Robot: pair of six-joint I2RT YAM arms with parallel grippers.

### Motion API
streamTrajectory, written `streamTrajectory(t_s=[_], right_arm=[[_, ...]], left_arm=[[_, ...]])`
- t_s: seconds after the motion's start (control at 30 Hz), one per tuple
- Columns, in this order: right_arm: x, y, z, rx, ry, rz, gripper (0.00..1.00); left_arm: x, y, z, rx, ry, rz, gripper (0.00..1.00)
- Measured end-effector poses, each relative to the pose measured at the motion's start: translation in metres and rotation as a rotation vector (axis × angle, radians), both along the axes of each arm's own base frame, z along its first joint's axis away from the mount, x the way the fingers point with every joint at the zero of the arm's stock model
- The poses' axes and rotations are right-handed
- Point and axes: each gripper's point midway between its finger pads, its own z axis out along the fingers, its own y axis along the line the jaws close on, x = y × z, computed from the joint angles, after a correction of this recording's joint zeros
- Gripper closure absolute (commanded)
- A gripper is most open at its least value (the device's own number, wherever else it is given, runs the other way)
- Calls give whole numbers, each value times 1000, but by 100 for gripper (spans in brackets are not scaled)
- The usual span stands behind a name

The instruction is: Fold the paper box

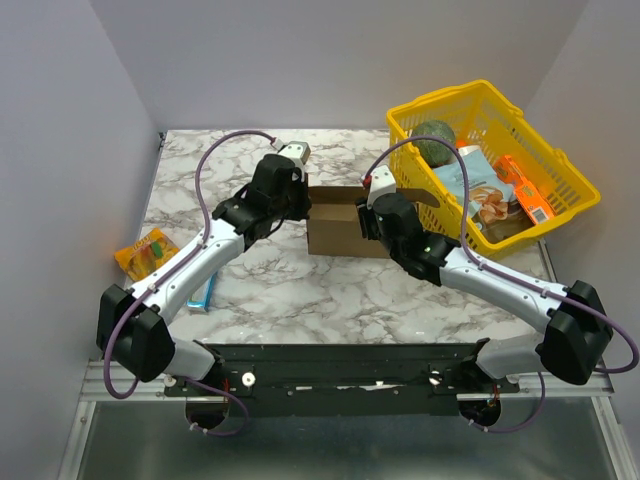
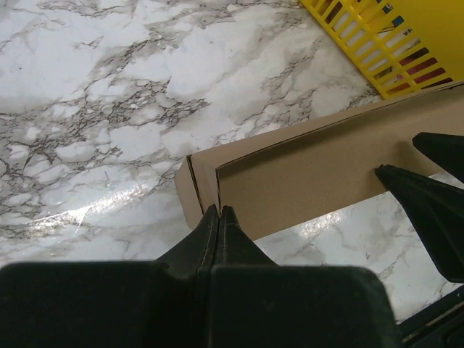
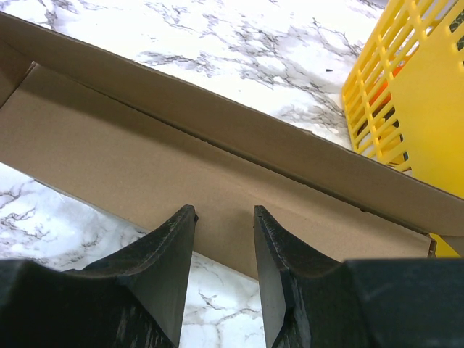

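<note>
The plain brown cardboard paper box stands in the centre of the top view, between the two arms, with its walls partly raised. The left gripper is at the box's left corner. Its black fingers are pressed together, and the tips touch the lower end of the folded corner (I cannot tell if any cardboard is caught between them). The right gripper is at the box's right part. Its jaws stand apart with a clear gap, and the long inner wall of the box lies just beyond the tips. Nothing is held between them.

The yellow plastic basket stands just beside the right end of the box, at the upper right of the frame, and holds a green round thing and printed packets. In front of the box and to its left there is open table.

The white marble-pattern table also carries an orange snack packet at the left edge and a small blue flat item near the left arm. Plain grey walls close the table on three sides.
</note>
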Motion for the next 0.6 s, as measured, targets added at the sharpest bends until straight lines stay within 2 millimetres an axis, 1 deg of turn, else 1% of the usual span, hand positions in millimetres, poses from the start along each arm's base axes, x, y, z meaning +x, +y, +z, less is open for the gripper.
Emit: streamTrajectory(t_s=[0.2,0.6], right_arm=[[0,0,0,0,0,-1,53],[0,0,0,0,0,-1,53]], left_arm=[[0,1,-1,3,-13,2,100],[0,4,-6,87,-54,15,100]])
